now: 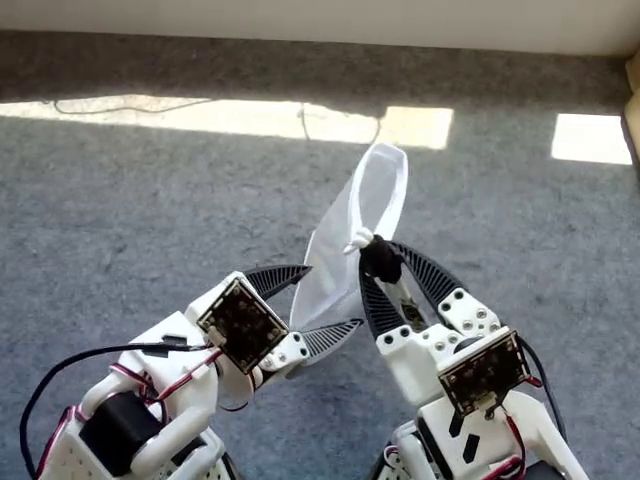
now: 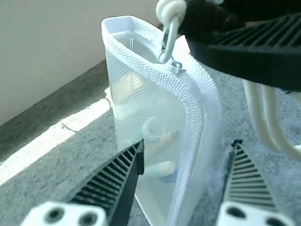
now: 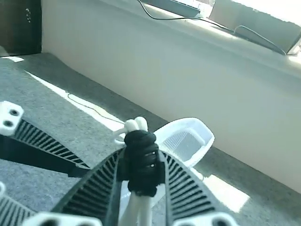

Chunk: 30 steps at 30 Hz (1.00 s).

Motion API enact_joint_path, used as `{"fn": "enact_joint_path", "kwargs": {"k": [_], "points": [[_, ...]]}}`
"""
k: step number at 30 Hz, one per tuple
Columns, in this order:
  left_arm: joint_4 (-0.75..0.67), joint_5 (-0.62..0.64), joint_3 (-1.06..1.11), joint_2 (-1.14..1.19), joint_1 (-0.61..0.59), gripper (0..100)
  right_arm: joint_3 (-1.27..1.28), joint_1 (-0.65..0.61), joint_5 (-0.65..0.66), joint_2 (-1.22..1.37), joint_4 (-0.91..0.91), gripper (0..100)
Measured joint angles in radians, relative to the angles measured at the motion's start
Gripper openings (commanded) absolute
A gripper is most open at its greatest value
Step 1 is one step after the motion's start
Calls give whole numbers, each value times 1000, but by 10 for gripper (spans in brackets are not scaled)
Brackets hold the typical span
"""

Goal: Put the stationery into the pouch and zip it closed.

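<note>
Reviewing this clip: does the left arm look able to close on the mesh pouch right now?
Probably yes: the left claw is open astride the mesh pouch with nothing between them, while the right claw holds its zipper pull.

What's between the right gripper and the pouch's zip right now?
A short white pull cord: in the left wrist view it runs from the zip slider on the mesh pouch up into the right gripper, nothing else between.

I'm working in a carpeted indoor room, home or office I can't tell: grey carpet, pale wall, loose cable, window sunlight patches.
</note>
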Motion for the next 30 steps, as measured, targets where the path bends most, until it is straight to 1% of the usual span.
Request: {"fn": "enact_joint_path", "kwargs": {"k": [2,5,12,17,22,26,30], "points": [[-54,0,43,6,6,273,-2,-40,0,0,21,5],[-123,0,80,12,8,244,-2,-78,0,-2,38,5],[-206,3,81,11,14,192,-2,-89,0,-2,44,5],[-218,3,81,11,17,134,-2,-89,0,-2,61,5],[-218,3,81,9,18,7,-2,-89,0,-2,61,5],[-218,3,81,8,18,6,-2,-74,0,-2,61,5],[-216,3,81,11,18,6,-2,21,0,-2,31,5]]}}
